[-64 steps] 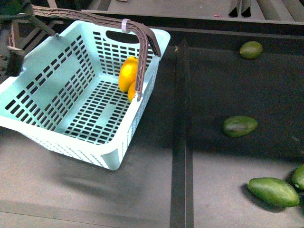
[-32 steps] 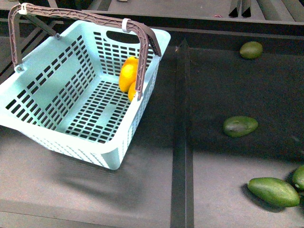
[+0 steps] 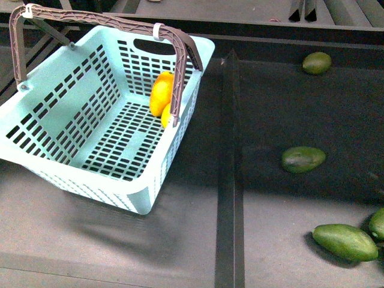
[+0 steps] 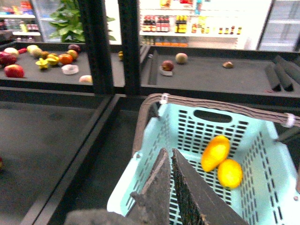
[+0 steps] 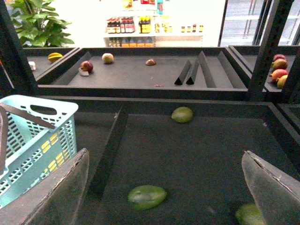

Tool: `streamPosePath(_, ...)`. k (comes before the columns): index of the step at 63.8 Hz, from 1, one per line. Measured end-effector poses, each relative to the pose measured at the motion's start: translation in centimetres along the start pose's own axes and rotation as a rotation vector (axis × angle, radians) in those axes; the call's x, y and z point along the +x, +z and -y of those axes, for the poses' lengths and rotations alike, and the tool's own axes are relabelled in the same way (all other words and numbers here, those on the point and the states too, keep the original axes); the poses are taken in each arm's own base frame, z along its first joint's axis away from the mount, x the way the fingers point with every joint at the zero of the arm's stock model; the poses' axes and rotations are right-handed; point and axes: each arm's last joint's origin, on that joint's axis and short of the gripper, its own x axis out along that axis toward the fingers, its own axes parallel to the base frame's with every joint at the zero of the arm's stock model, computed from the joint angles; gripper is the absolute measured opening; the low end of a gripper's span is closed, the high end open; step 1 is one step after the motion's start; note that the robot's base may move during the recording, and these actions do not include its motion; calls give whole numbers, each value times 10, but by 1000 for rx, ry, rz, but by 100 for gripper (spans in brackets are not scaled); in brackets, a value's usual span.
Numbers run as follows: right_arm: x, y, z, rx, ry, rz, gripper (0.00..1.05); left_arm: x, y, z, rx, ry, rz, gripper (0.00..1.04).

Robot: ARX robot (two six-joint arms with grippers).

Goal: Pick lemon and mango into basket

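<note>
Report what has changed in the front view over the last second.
A dark arm at the basket's far left corner withdrew out of view, uncovering the handle's left end. The basket, the mango and lemon inside it, and the green fruits stayed put.

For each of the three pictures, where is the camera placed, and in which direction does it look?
Front view: on the robot's body, looking down at the basket and green fruits; no arm shows.
Left wrist view: above the basket, facing the mango and lemon; left gripper shut.
Right wrist view: facing the shelves; right gripper open.
Shared: all three show the basket.
</note>
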Motion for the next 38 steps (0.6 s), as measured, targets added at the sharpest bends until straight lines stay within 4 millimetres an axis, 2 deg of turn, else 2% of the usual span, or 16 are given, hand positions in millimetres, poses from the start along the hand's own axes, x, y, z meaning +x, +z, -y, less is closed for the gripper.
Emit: streamPosePath(38,0,0,0,0,0,0,96,-34,8,-1,1,4,31,3)
